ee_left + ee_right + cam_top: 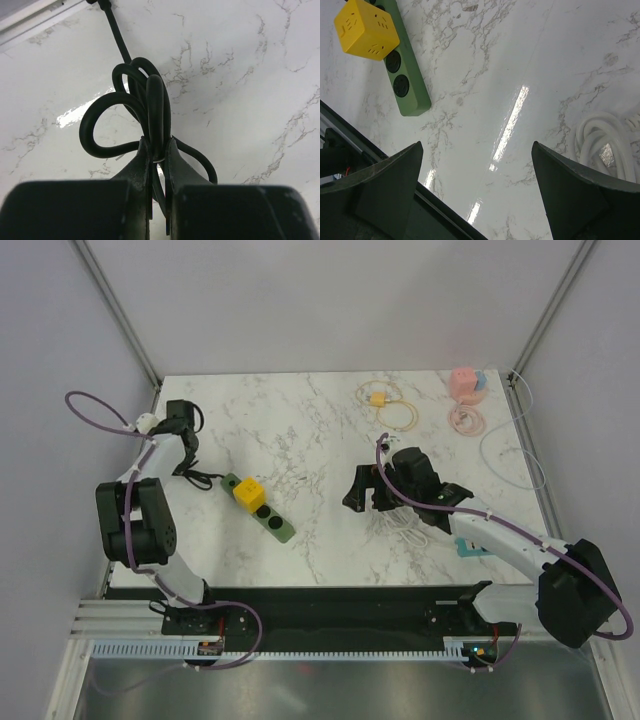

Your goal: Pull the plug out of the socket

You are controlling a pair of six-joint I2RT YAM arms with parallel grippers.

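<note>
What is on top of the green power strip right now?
A yellow cube plug sits on the power strip. Two empty sockets show beside it. The socket under the cube is covered; its prongs cannot be seen.

1. We see a yellow cube plug point(248, 492) seated upright in the green socket strip point(275, 523), close to the strip's far end.
2. The strip lies flat on the marble table point(320, 440), left of centre and angled diagonally. Two round sockets nearer us sit uncovered.
3. Its black cord point(155, 110) trails left, bunched into tight loops.
</note>
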